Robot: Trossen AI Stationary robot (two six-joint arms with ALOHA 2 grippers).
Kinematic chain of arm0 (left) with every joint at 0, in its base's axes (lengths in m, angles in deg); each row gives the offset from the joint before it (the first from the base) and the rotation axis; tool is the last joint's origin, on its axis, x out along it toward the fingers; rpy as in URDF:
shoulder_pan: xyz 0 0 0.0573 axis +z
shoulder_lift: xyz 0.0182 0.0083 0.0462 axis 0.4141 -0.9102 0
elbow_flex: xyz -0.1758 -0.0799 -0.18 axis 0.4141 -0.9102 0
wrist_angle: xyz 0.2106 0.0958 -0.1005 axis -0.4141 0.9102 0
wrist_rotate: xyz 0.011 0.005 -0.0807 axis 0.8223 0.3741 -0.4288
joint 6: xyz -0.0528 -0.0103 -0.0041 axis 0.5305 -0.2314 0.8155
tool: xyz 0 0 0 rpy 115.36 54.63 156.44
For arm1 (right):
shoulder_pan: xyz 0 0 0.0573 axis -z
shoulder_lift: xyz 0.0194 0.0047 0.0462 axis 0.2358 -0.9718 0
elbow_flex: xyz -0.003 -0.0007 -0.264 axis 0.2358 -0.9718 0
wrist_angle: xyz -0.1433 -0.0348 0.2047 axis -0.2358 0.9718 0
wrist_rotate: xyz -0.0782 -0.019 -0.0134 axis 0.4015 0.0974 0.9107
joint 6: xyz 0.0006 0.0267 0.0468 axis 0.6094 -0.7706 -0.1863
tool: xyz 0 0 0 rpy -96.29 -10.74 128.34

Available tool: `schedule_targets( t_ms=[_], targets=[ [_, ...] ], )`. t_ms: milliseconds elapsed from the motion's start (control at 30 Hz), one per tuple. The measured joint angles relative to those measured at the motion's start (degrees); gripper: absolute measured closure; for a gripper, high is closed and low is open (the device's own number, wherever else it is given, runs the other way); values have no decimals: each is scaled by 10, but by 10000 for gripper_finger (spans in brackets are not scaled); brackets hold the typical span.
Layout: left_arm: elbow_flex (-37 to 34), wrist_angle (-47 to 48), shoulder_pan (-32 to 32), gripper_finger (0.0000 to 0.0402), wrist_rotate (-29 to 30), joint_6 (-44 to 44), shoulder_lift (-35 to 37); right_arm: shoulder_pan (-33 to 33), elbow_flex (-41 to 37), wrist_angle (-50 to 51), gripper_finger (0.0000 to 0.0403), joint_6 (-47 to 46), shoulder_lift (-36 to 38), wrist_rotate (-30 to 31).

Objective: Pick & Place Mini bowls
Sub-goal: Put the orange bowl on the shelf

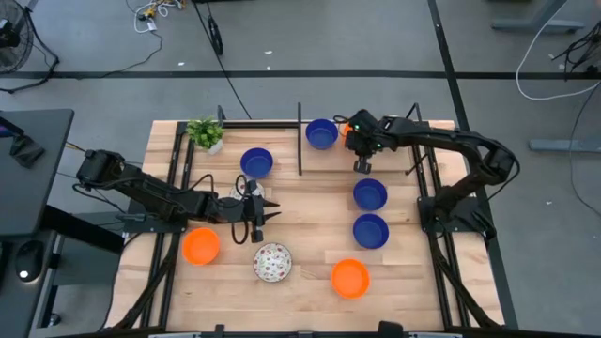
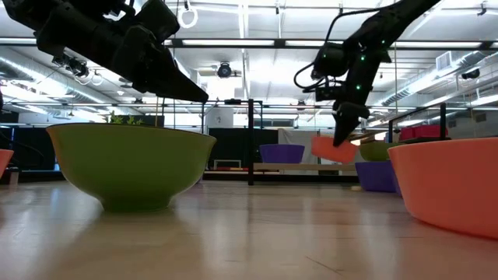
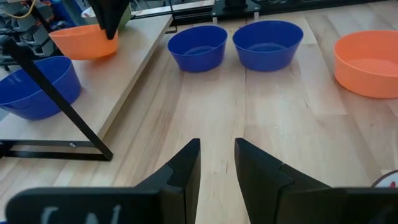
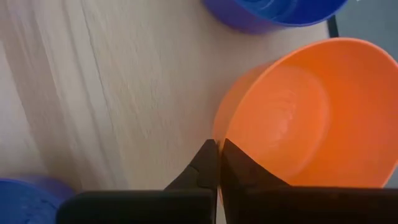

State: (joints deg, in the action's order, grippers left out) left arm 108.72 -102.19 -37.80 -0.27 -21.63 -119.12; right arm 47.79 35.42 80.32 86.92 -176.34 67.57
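While pinched shut on orange bowl (image 4: 292, 118) rim, right end effector (image 4: 219, 163) hangs at worktop's (image 1: 310, 202) 1 o'clock, bowl dangling beneath; left end effector (image 3: 216, 163) slightly parted, empty, mid-worktop.

A wooden table (image 1: 310, 211) carries four blue bowls (image 1: 256, 162), two orange bowls (image 1: 201, 246), two floral bowls (image 1: 272, 262) and a potted plant (image 1: 205, 132) at its far left corner.
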Motion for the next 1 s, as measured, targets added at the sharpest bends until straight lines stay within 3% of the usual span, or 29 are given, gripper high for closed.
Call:
schedule_targets(
  t_ms=[600, 1000],
  targets=[
    [0, 0, 0, 299, 0, 0, 0, 26, 0, -28, 385, 8, -10, 6],
    [0, 0, 0, 299, 0, 0, 0, 26, 0, -31, 340, 7, -10, 10]
  ],
)
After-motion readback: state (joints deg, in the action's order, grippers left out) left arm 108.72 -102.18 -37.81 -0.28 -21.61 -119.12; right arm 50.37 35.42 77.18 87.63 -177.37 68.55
